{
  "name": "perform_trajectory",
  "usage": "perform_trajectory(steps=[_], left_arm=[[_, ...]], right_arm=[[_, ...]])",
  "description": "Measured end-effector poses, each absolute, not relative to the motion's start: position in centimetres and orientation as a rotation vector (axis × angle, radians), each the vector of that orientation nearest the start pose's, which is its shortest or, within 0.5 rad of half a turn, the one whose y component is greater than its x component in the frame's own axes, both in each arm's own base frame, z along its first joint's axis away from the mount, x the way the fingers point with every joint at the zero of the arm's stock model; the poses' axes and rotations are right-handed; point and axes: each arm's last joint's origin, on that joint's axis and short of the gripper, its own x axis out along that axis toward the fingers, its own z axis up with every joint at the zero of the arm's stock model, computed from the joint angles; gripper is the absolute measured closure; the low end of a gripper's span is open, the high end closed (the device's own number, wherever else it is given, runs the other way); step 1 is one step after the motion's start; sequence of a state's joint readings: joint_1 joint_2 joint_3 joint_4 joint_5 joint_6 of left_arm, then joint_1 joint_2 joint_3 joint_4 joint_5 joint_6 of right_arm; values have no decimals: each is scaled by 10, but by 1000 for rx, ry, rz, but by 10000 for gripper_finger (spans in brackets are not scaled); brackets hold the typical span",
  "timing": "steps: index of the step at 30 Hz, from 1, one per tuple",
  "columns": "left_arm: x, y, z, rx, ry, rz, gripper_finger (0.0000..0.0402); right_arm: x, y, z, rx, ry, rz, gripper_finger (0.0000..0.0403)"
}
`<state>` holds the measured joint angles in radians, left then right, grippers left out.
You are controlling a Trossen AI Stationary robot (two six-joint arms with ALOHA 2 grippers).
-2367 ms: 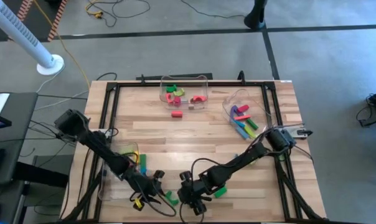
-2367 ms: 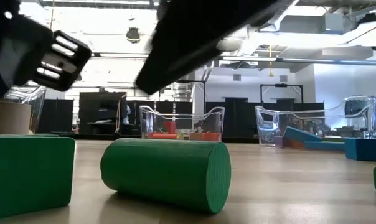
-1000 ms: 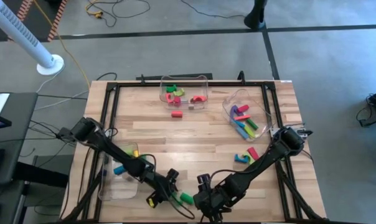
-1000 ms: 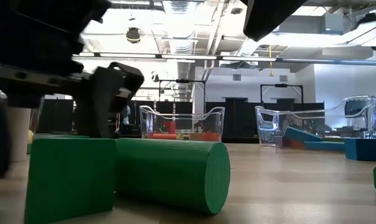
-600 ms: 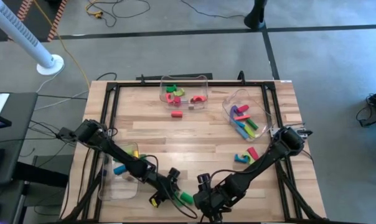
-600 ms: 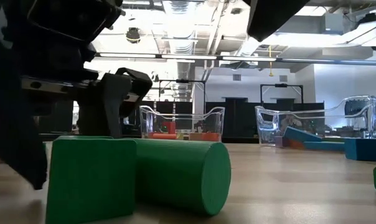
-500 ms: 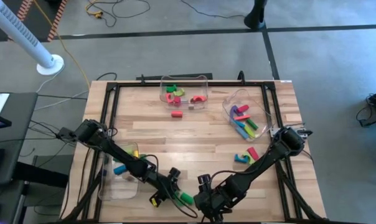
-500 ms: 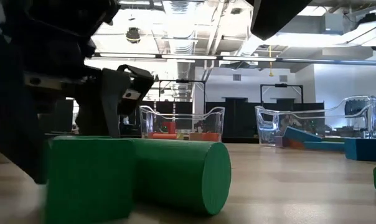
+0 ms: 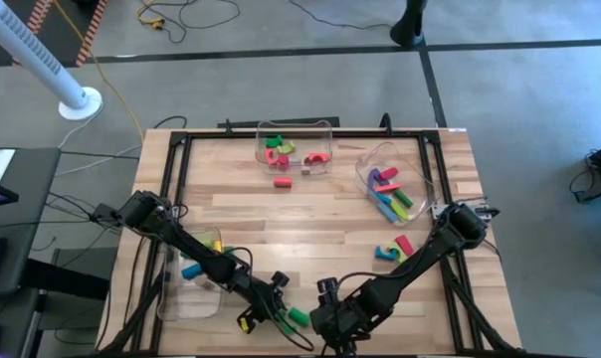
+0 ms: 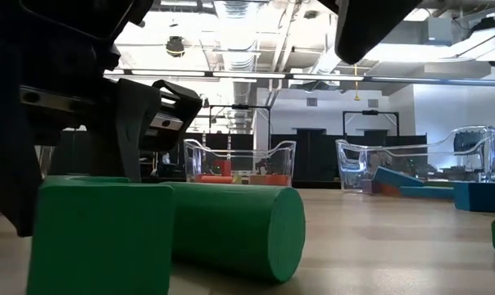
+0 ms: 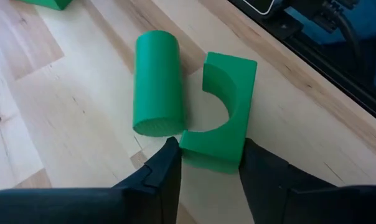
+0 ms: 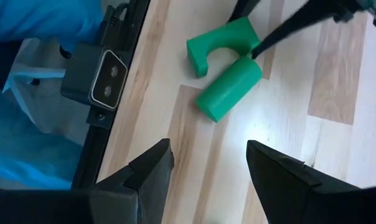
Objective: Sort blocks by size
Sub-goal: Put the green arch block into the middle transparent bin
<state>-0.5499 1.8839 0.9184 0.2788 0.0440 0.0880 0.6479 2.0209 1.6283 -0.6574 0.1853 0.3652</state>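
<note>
Left gripper low at counter's near edge, jaws pinching end of green arch block, one finger either side. Arch lies flat on wood, just beside green cylinder; the two touch or nearly so. Right gripper hovers close by above same pair, jaws spread, holding nothing. Elsewhere: sorted blocks sit in clear bins at counter's far side, loose blue and red pieces rest near right rail.
</note>
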Motion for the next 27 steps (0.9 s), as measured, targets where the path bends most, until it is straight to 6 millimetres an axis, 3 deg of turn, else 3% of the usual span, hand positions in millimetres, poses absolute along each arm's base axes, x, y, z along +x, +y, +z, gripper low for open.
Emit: perform_trajectory(steps=[9,19,27], left_arm=[[305,-188,138,258,682,-591,268],[288,-172,203,278,564,-518,267],[279,-134,247,143,451,-445,266]], right_arm=[[336,257,217,-159,1062,139,168],[319,266,245,-351,877,59,168],[307,282,257,-666,665,-70,168]])
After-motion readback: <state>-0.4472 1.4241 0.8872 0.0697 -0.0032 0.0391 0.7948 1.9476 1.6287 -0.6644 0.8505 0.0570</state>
